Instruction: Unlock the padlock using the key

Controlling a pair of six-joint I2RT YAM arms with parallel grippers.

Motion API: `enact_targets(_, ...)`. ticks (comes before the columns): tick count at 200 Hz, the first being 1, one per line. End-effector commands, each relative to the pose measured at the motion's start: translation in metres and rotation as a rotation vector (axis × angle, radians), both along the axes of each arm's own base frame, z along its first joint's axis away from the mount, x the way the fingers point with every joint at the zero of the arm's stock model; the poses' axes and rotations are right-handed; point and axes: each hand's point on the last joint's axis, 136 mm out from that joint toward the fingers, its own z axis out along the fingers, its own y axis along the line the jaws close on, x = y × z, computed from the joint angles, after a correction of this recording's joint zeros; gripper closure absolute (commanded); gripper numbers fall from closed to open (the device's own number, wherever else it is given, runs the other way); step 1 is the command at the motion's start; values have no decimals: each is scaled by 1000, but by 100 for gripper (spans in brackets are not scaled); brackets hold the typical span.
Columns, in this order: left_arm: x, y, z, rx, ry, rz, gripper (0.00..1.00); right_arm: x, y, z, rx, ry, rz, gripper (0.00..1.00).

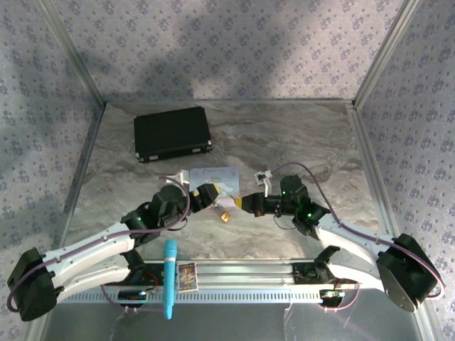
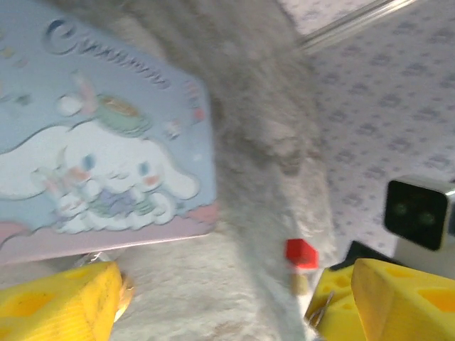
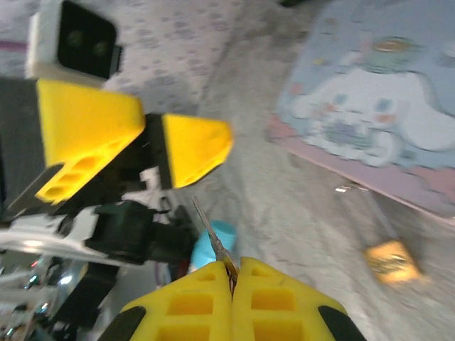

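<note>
Your two white-and-black arms are wearing chunky yellow plastic fingers, and thin purple cables are looping along them.

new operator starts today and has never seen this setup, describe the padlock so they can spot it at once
Start at the pastel tin with the cartoon lid, in the middle of the table. A little nearer the arms than the tin's near edge lies the padlock. It is a tiny brass-gold block, far smaller than the tin and nothing like the long blue pen by the arm bases.
</note>
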Motion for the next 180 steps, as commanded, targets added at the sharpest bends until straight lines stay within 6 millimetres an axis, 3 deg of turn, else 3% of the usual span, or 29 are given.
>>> enact_targets(1,-1,32,-37,224,102,207,17,7,-21,-35,-125,51,-98,100)
enact_targets(16,-5,29,-55,274,157,234,19,9,-28,-44,-161,64,-130,100)
enact_targets(34,-7,7,-74,253,184,202,22,9,-34,-52,-200,79,-151,100)
enact_targets(69,-3,-21,-95,309,206,168,25,6,-35,-54,-203,79,-147,100)
enact_targets(120,7,-30,-114,464,231,180,26,3,-44,-57,-206,83,-173,100)
enact_targets(139,10,-24,-122,551,244,203,27,2,-46,-56,-199,82,-180,100)
enact_targets(180,7,-18,-138,589,269,222,42,1,-49,-53,-196,81,-184,100)
